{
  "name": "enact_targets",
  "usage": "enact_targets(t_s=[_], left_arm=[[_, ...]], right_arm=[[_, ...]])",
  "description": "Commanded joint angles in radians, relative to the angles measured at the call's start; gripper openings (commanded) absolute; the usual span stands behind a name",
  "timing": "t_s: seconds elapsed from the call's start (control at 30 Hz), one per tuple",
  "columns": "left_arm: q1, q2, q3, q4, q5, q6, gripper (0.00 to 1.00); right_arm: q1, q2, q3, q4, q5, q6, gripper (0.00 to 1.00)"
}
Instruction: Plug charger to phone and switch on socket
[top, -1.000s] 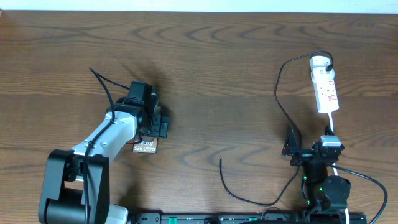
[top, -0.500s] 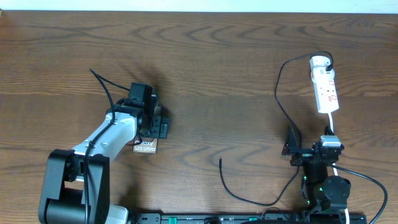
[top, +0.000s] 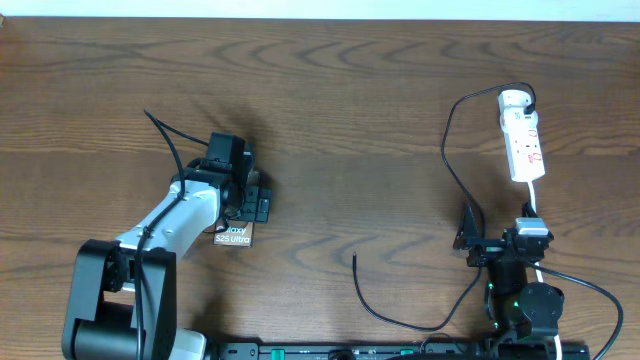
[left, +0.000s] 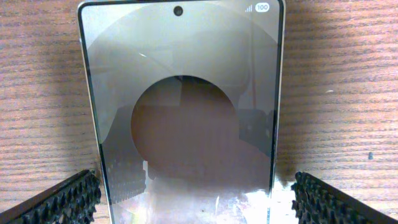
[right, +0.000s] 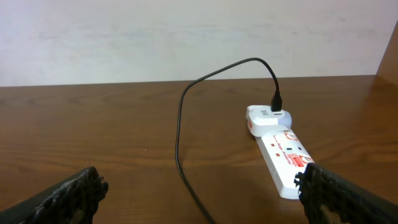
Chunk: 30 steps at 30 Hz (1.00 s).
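I've got the left claw spread wide either side of the phone, not pinching, and the right claw gaping near the socket, so an off-centre squeeze could skid the phone across the tabletop, and only overhead shows the charger tip lying loose between the arms.

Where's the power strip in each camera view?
Overhead: power strip at upper right, lying lengthwise up the picture, adapter at its top end.
Left wrist: not in it; the phone fills the frame.
Right wrist: power strip right of centre, running toward the lower right corner.
Shared landmark: the black charger cable plugged into the adapter, seen in overhead and right wrist.
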Motion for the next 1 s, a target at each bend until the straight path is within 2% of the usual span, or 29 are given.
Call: enact_targets(t_s=[0.0,0.97], left_arm=[[0.0,0.013,-0.022,-0.002,-0.02,0.009,0.98],[0.0,0.013,-0.05,0.035,-0.027,0.009,0.98]], right_arm=[[0.011,-0.005,-0.001,-0.005,0.001,0.013,0.99],[0.011,-0.005,-0.001,-0.005,0.001,0.013,0.99]])
